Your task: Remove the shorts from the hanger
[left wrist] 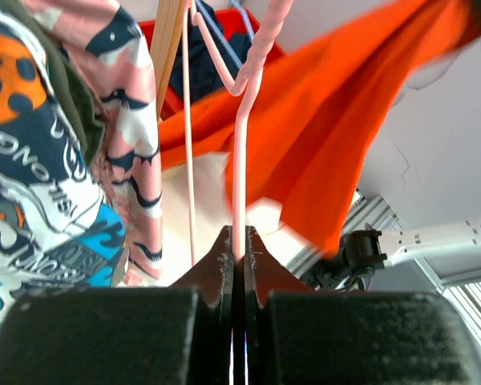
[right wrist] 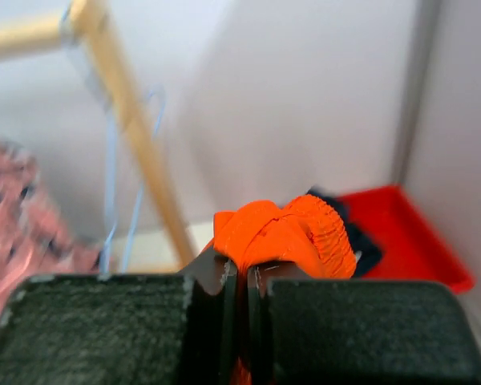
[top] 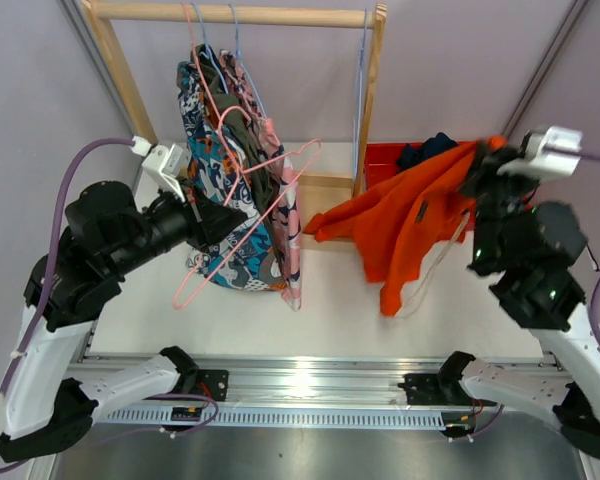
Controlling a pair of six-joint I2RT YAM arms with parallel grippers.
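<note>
My right gripper (top: 477,175) is shut on the waistband of the bright orange shorts (top: 400,225) and holds them up at the right, off the hanger; the bunched band shows between my fingers in the right wrist view (right wrist: 280,233). My left gripper (top: 242,213) is shut on the wire of a bare pink hanger (top: 270,200), seen close in the left wrist view (left wrist: 240,144). The cartoon print shorts (top: 205,150), olive shorts (top: 235,125) and pink patterned shorts (top: 290,240) hang on the wooden rack at the left. The navy shorts (top: 430,150) lie in the red bin (top: 380,160).
The wooden rack's rod (top: 230,14) spans the back, its right post (top: 372,90) beside an empty blue hanger (top: 360,90). The orange shorts' lower end hangs just over the white tabletop (top: 330,300). Grey walls close in on both sides.
</note>
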